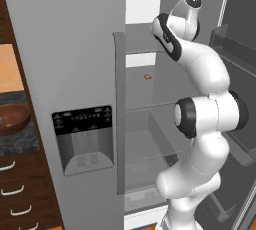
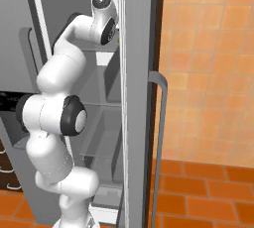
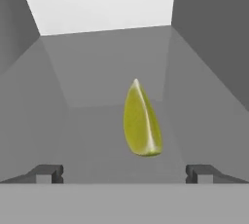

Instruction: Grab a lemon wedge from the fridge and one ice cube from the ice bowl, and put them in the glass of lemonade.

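1 lemon wedge (image 3: 141, 121) on fridge (image 1: 70, 49) shelf, 2 fingers (image 3: 48, 173) spread wide (holding nothing).

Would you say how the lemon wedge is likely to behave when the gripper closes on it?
The lemon wedge looks small, so probably light. Its glossy curved sides may slip between the fingers. Tapering to a point, it could tip or rock if nudged.

Yellow lemon wedge (image 3: 141, 121), on fridge (image 1: 75, 49) shelf
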